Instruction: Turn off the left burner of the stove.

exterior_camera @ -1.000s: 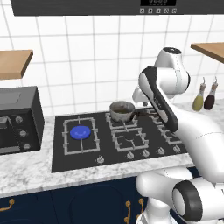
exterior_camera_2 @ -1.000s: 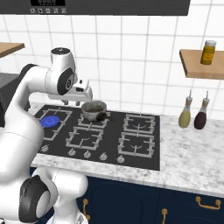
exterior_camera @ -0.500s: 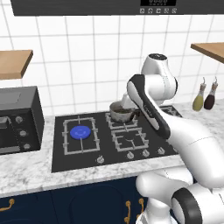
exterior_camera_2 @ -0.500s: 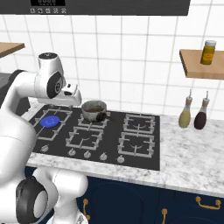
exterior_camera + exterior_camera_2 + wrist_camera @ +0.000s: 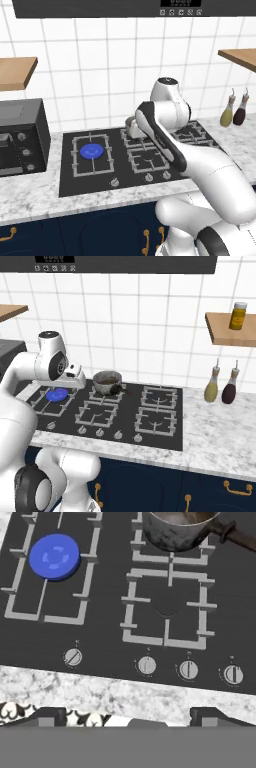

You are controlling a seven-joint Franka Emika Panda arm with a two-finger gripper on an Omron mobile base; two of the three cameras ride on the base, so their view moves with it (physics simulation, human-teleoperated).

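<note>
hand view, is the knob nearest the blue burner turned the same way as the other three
No: the leftmost knob has its slot slanted, while the other knobs have upright slots, below the left burner.

You see stove (image 5: 100,647) filling most of hand view, counter (image 5: 75,689) along its lower edge. Left burner (image 5: 54,556) upper left. Pot (image 5: 177,529) top centre-right, on grate behind centre grate (image 5: 167,607). Four knobs (image 5: 146,665) in row across lower frame, leftmost knob (image 5: 73,657) below left burner.
</note>
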